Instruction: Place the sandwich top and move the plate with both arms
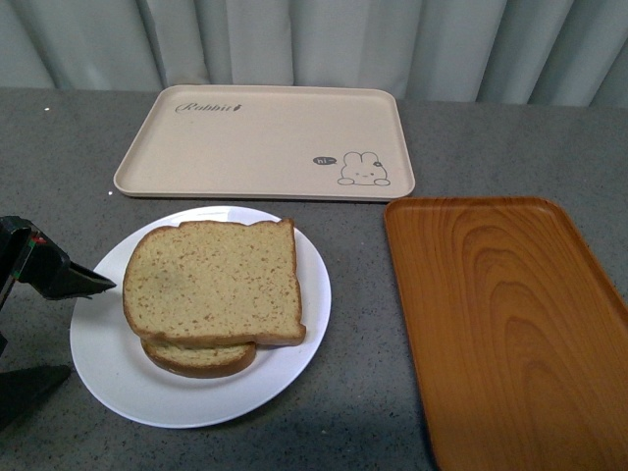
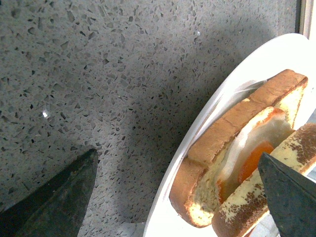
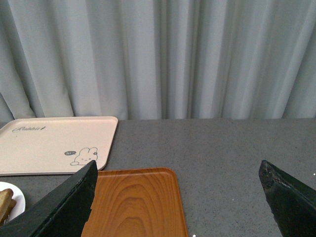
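The sandwich top (image 1: 214,283), a squarish tan slice with brown crust, lies on a smaller slice (image 1: 196,359) on the round white plate (image 1: 108,365). My left gripper (image 1: 90,329) is open at the plate's left rim, one finger (image 1: 78,280) on each side of the rim. In the left wrist view the open gripper (image 2: 177,155) faces the plate's rim (image 2: 232,79). There the sandwich (image 2: 222,138) shows edge-on, with fried egg (image 2: 254,155) between the slices. My right gripper (image 3: 177,165) is open and empty, held above the table, and is out of the front view.
A beige rabbit-print tray (image 1: 265,142) lies behind the plate. An orange wood-grain tray (image 1: 500,324) lies to the plate's right and also shows in the right wrist view (image 3: 133,202). The grey speckled table (image 1: 491,137) ends at a grey curtain (image 1: 324,44).
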